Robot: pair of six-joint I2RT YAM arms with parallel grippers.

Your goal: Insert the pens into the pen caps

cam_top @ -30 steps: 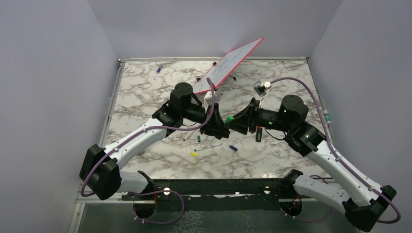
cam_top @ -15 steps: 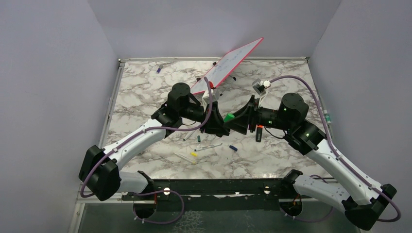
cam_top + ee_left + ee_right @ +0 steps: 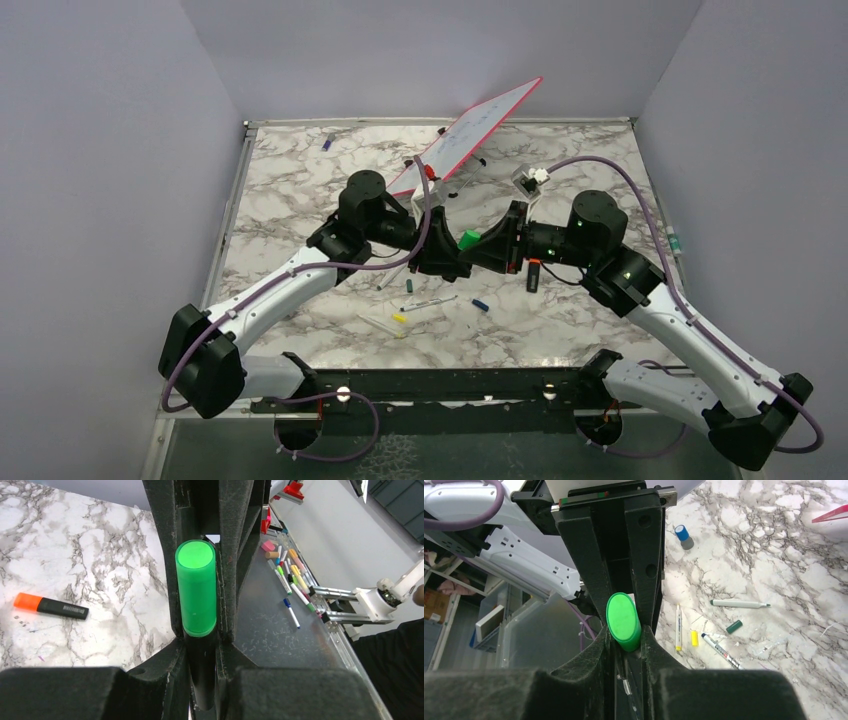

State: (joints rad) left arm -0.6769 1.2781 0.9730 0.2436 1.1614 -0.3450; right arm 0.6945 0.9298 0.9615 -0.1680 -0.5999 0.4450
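A black-barrelled highlighter with a green cap (image 3: 467,239) hangs above the table between my two grippers. My left gripper (image 3: 450,262) is shut on its black barrel (image 3: 202,670), with the green cap (image 3: 195,587) sticking out past the fingers. My right gripper (image 3: 488,250) faces it and is shut on the green cap (image 3: 623,622). An orange-capped black highlighter (image 3: 533,275) lies on the marble under the right wrist. Thin white pens (image 3: 428,301), a yellow cap (image 3: 399,318), a blue cap (image 3: 481,304) and a dark green cap (image 3: 734,626) lie below the grippers.
A red-edged whiteboard (image 3: 470,135) leans tilted at the back, close behind the left wrist. A small blue-topped cap (image 3: 327,142) lies at the far left corner. The marble table (image 3: 290,200) has a metal rim and purple walls on three sides.
Both grippers stay joined on the green highlighter and have hardly moved. The green cap shows more between them now.
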